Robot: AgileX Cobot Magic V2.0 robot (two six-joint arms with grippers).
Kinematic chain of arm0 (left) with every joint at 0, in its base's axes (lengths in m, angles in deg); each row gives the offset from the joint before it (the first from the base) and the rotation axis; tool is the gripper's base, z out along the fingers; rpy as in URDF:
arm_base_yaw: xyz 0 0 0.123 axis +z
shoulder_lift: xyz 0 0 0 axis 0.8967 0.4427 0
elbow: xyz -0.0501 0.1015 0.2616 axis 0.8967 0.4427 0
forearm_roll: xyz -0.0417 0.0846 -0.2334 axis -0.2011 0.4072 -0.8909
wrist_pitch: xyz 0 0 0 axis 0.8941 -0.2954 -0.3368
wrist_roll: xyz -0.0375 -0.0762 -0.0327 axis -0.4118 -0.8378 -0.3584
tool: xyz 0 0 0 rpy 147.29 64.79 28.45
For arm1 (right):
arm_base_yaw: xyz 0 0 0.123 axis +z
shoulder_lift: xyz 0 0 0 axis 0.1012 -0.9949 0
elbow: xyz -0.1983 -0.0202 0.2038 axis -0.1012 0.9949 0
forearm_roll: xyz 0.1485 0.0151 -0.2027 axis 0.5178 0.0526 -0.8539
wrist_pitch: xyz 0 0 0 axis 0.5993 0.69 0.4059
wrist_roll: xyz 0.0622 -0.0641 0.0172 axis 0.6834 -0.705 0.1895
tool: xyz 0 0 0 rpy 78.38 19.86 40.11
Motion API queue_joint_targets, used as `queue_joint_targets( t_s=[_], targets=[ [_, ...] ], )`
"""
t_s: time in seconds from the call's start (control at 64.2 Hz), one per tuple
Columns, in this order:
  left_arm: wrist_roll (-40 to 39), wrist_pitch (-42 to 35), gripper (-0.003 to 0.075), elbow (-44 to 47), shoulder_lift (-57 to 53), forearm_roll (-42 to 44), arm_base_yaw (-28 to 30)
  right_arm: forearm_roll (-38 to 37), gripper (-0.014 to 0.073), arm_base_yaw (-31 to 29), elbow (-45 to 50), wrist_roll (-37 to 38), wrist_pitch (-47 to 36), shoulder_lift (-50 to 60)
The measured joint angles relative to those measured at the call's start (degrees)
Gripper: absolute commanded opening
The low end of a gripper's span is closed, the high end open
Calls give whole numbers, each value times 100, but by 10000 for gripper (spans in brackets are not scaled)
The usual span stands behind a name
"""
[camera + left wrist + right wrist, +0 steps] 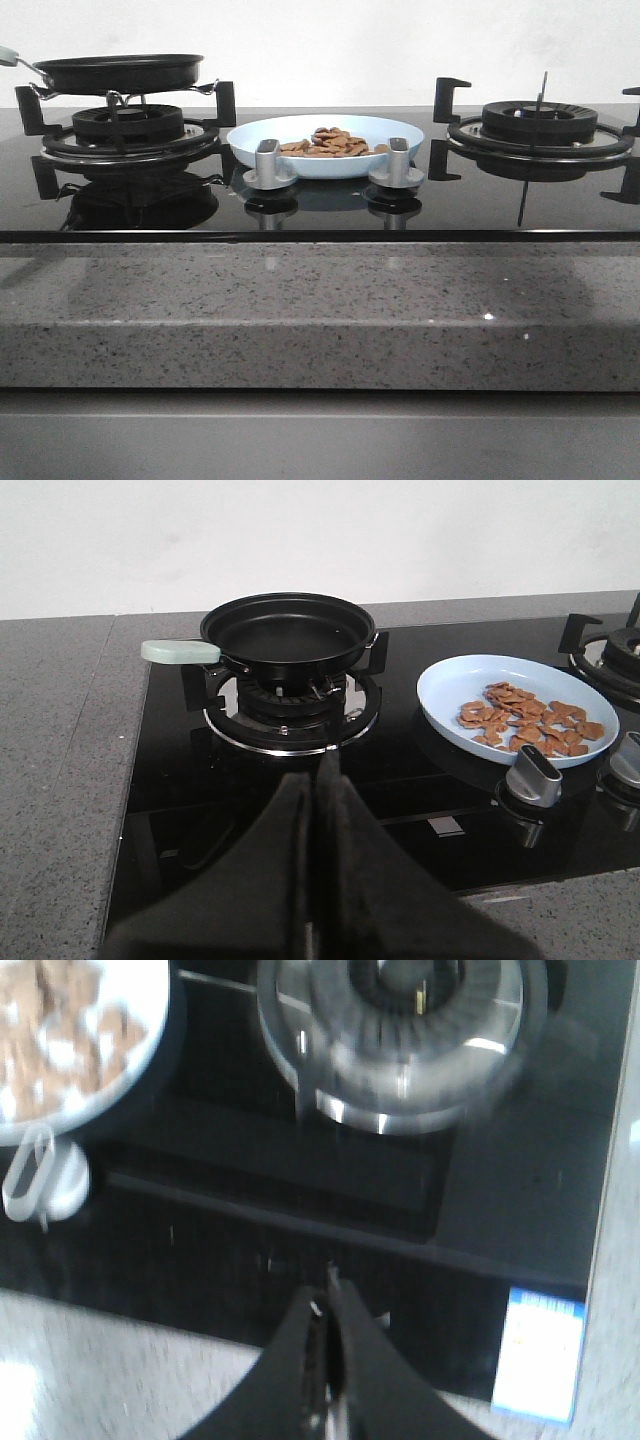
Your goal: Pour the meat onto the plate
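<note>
A speckled grey stone worktop (300,300) carried a black glass hob (330,215) — on it sat the plate (270,140), between two burners.

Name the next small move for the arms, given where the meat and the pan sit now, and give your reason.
Probably just draw both arms back and stop. The meat already lies on the plate, the pan looks empty on the left burner, and both the left gripper and right gripper show shut jaws holding nothing.

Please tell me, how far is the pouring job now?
Done: the meat lies on the plate, and the pan sits empty on the left burner. In hand: nothing; left gripper and right gripper are shut, clear of everything. Nothing looks left.
</note>
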Motion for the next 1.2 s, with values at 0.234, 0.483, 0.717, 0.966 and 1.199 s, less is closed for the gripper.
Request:
queue_joint_targets(
  t_s=[0.234, 0.483, 0.717, 0.966, 1.199],
  targets=[
    [0, 0, -20, 0, 0, 0, 0, -30, -59, 0, 2232, 0, -1261, 2037],
    [0, 0, -20, 0, 0, 0, 0, -30, -59, 0, 3819, 0, -2026, 3845],
    [0, 0, -20, 0, 0, 0, 0, -30, -59, 0, 4983, 0, -2541, 5233],
    [0, 0, -20, 0, 0, 0, 0, -30, -59, 0, 5297, 0, -2818, 5818],
    [0, 0, -20, 0, 0, 0, 0, -30, -59, 0, 5300, 0, -2840, 5826]
  ],
)
